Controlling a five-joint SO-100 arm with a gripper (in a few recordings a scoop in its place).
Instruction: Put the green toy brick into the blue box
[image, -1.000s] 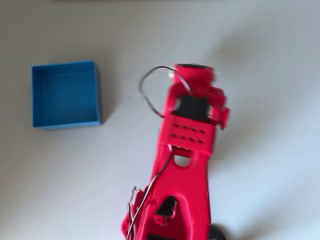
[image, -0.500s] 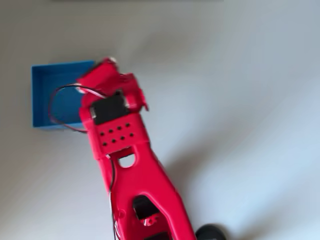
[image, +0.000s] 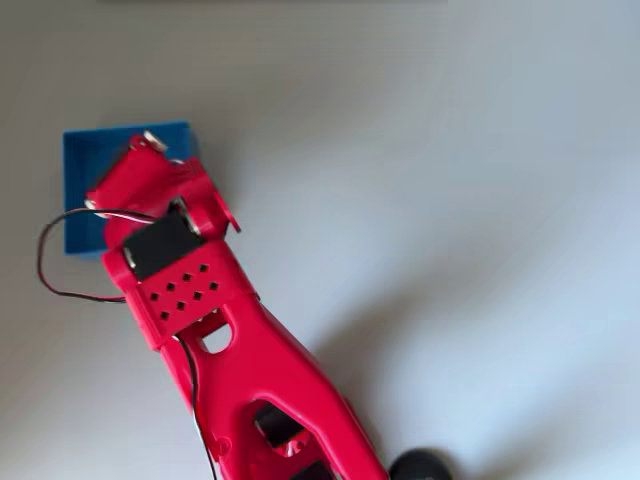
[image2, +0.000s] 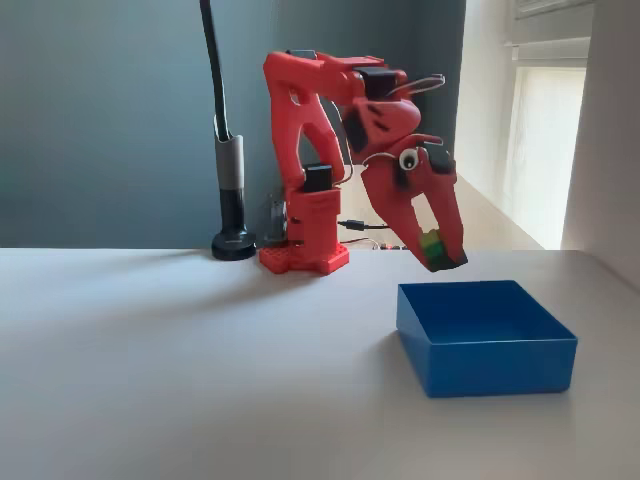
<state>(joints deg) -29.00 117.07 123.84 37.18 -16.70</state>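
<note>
Where the red plastic arm (image2: 320, 130) bends down from its base, its gripper (image2: 440, 255) hangs in the air above the blue box (image2: 485, 355), fingertips pinching the green toy brick (image2: 432, 245). The brick is a tiny lime-green block, glossy, with a darker face turned downward; it sits between the two tapered red fingers (image2: 405, 215) and clear of the box's rim. One brick, one box, one arm.

The box is square and shallow, made of smooth bright blue plastic with thin upright walls and an open top. In the fixed view its floor looks bare, though the near wall hides the front strip of it. In the overhead view the box (image: 80, 165) lies at about ten o'clock from the picture's centre, and the arm (image: 250, 370) reaches to it from six o'clock, its wrist block covering most of the box's interior; the brick cannot be made out from above.

The arm's shell is matte red, pierced by a grid of small round holes on the upper link, with a black motor body set into the wrist and a thin dark cable (image: 55, 255) looping out at nine o'clock. The table (image2: 180, 370) is a plain, pale, smooth surface. Beside the arm's base stands a black lamp stem (image2: 228, 190) on a round foot, against a grey wall.
</note>
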